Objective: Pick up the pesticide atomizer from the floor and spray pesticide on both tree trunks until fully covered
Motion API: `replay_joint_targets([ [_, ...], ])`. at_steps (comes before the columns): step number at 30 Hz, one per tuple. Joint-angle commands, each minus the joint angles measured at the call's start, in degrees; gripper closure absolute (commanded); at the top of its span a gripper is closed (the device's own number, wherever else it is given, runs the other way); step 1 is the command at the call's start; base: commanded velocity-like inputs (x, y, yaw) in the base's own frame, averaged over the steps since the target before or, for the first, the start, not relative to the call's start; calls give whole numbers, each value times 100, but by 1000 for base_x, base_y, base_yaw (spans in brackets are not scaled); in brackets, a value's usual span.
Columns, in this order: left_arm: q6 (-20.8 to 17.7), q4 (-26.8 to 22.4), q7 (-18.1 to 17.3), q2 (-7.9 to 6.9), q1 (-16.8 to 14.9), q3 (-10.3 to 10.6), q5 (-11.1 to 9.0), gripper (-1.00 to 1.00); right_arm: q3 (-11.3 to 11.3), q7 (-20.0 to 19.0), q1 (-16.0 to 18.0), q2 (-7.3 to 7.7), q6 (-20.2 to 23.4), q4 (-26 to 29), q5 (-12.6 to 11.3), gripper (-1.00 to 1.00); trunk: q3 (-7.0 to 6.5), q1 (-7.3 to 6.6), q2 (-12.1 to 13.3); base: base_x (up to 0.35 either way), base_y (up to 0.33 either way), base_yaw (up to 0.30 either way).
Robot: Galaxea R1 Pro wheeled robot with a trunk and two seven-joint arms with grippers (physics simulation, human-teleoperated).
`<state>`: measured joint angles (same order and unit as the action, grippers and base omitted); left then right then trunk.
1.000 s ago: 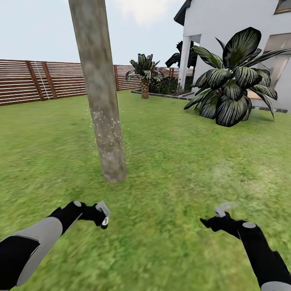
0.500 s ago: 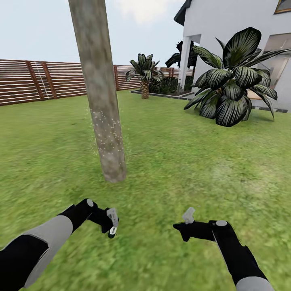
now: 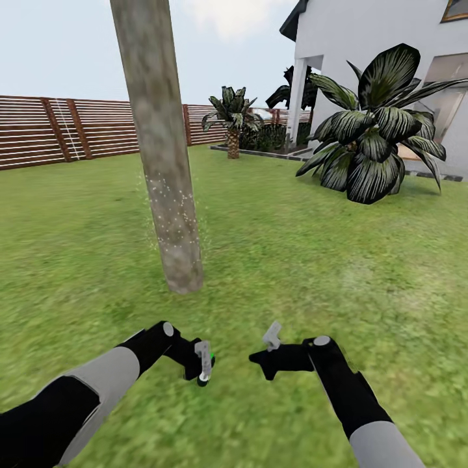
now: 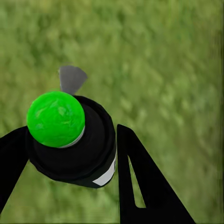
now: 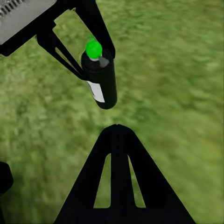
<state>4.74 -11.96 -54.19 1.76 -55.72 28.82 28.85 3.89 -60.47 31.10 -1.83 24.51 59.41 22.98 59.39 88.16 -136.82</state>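
One tree (image 3: 159, 149) with a thick pale trunk stands ahead on the left of the lawn. Whitish pesticide (image 3: 173, 218) speckles dot its lower trunk. My left gripper (image 3: 200, 365) is low over the grass, shut on the pesticide atomizer (image 3: 205, 372), a small dark bottle with a green tip. In the left wrist view the atomizer (image 4: 74, 144) sits between the two black fingers (image 4: 140, 182). My right gripper (image 3: 259, 359) is close beside it, shut and empty. The right wrist view looks past the closed right gripper (image 5: 116, 129) at the atomizer (image 5: 100, 81) held just beyond.
A brown slat fence (image 3: 71, 130) runs along the back left. A large broad-leaved plant (image 3: 374, 136) and a white house (image 3: 364, 58) stand at the right, with a small palm (image 3: 232, 123) farther back. Open lawn (image 3: 312, 260) lies between.
Both arms have swung inward toward each other. The left gripper carried the atomizer rightward and lower, the right gripper moved left, and they now nearly meet.
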Motion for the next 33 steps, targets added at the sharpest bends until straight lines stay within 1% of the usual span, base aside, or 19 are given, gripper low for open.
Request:
replay_joint_targets([
  [1, 0, 1, -1, 24, 0, 15, 13, 100, 13, 0, 1, -1, -1, 0, 0, 100, 0, 0, 0, 0, 0, 0],
  [2, 0, 1, -2, 39, 0, 16, 12, 100, 20, 0, -1, -1, 0, 0, 0, 100, 0, 0, 0, 0, 0, 0],
  [5, 0, 1, -4, 158, 0, 25, 15, 100, 31, 0, -2, -2, -1, 0, 3, 100, 0, 0, 0, 0, 0, 0],
  [7, 0, 1, -4, 273, 0, 26, 15, 100, 32, 0, 0, -2, 1, 0, 5, 100, 0, 0, 0, 0, 0, 0],
  [12, 1, 1, -4, 464, 0, 27, 15, 100, 33, 0, 1, -2, -5, 0, 4, 100, 0, 0, 0, 0, 0, 0],
  [15, 1, 1, -14, 507, 0, 29, 15, 100, 33, 0, 1, 0, -4, 0, 5, 100, 0, 0, 0, 0, 0, 0],
  [19, 9, -7, -232, 579, 0, 29, 15, 100, 33, 0, -2, -2, -7, 0, 5, 100, 0, 0, 0, 0, 0, 0],
  [25, 18, -36, -258, 695, 0, 30, 11, 100, 33, 0, -2, 5, -8, 0, 5, 100, 0, 0, 0, 0, 0, 0],
  [28, 18, -190, -270, 709, 0, 33, 7, 100, 33, 0, 0, 7, -8, 0, 5, 100, 0, 0, 0, 0, 0, 0],
  [33, 18, -234, -334, 717, 0, 27, 6, 100, 33, 0, -3, 7, -8, 0, 5, 100, 0, 0, 0, 0, 0, 0],
])
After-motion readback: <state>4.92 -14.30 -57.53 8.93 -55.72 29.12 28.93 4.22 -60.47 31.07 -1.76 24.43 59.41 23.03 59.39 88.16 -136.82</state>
